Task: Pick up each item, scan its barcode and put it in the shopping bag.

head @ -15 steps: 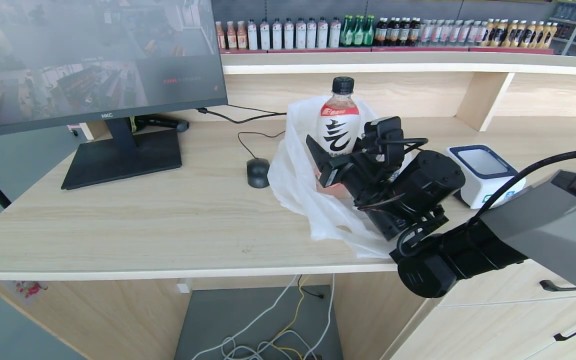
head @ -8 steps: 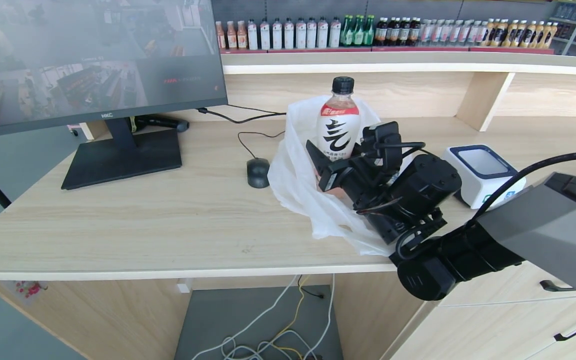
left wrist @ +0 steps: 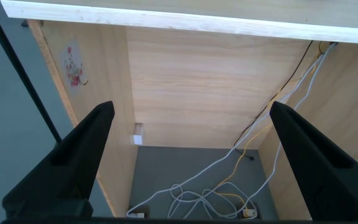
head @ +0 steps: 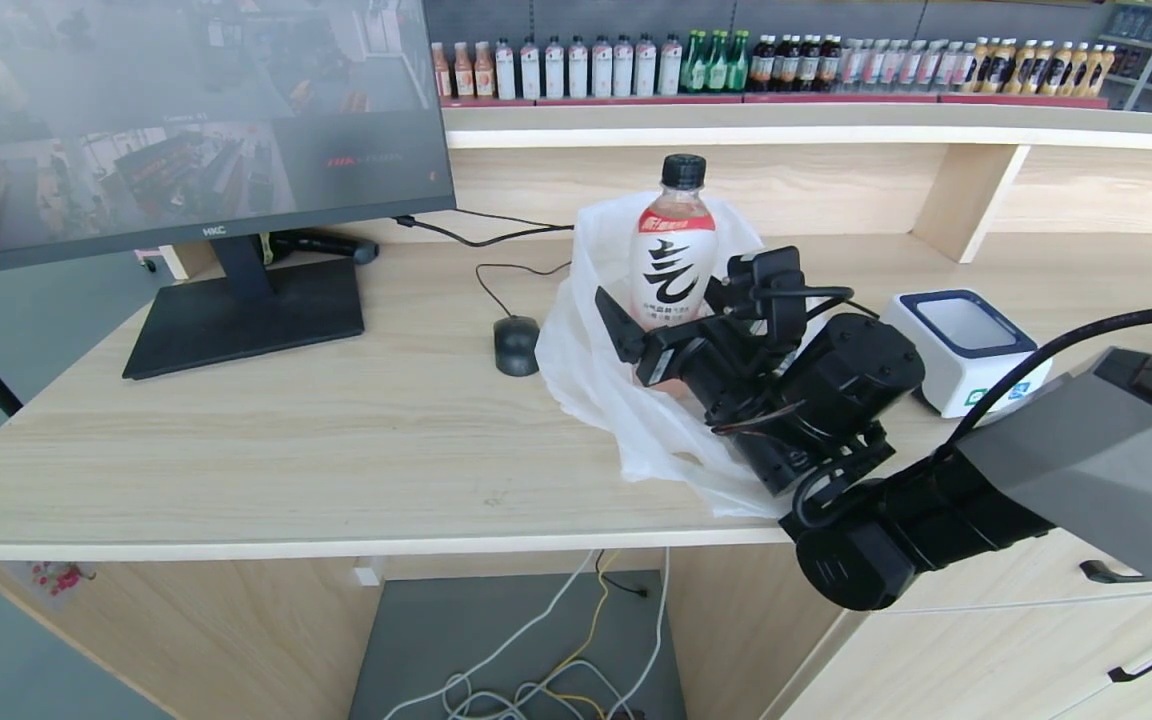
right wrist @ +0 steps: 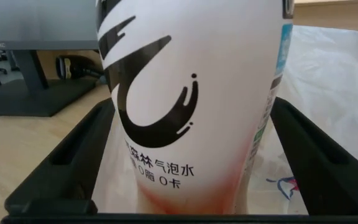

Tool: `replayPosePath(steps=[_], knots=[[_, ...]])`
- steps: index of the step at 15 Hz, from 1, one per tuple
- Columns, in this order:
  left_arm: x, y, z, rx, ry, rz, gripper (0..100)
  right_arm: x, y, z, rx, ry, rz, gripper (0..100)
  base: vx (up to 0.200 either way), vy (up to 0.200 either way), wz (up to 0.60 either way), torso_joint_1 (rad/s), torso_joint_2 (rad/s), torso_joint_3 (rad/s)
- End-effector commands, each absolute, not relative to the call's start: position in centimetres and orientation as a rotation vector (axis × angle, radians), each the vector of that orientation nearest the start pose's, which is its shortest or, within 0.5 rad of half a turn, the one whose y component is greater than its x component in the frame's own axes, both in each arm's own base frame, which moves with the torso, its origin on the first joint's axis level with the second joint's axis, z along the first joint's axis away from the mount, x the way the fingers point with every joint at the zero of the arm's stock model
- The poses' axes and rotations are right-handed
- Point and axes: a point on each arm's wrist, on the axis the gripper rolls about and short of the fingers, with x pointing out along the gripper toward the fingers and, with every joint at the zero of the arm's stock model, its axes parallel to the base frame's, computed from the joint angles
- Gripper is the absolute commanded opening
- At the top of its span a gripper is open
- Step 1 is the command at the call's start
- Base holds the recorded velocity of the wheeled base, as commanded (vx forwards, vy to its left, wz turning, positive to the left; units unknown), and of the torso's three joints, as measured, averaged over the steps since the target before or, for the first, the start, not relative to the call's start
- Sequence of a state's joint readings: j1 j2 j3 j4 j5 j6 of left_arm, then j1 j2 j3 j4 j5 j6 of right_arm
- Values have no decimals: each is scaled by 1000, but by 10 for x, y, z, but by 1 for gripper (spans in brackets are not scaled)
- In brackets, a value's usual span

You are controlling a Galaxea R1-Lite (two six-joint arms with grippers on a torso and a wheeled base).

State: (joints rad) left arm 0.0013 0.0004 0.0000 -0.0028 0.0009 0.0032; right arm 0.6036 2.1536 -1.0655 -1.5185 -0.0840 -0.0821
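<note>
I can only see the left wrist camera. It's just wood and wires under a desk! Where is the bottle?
Observer: The right hand is letting go of the bottle, upright on the counter, with a finger on each side.
Operator: Is it in the shopping bag yet?
Observer: Its lower part sits inside the open mouth of the white shopping bag.
Operator: Where's the scanner thing?
Observer: The scanner stands on the counter, on the robot's right of the bag.
</note>
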Motion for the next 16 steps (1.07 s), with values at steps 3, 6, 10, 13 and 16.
replayPosePath(steps=[3,6,10,13,16], knots=[[-23,0,76,3,-3,3,100,326,230,179,81,-435,504,100,0,0,0,0,0,0],[-23,0,76,3,-3,3,100,319,225,186,84,-443,504,100,0,0,0,0,0,0],[-23,0,76,3,-3,3,100,295,208,210,97,-476,502,100,0,0,0,0,0,0],[-23,0,76,3,-3,3,100,267,191,224,74,-493,503,100,0,0,0,0,0,0],[-23,0,76,3,-3,3,100,243,176,234,82,-515,505,100,0,0,0,0,0,0]])
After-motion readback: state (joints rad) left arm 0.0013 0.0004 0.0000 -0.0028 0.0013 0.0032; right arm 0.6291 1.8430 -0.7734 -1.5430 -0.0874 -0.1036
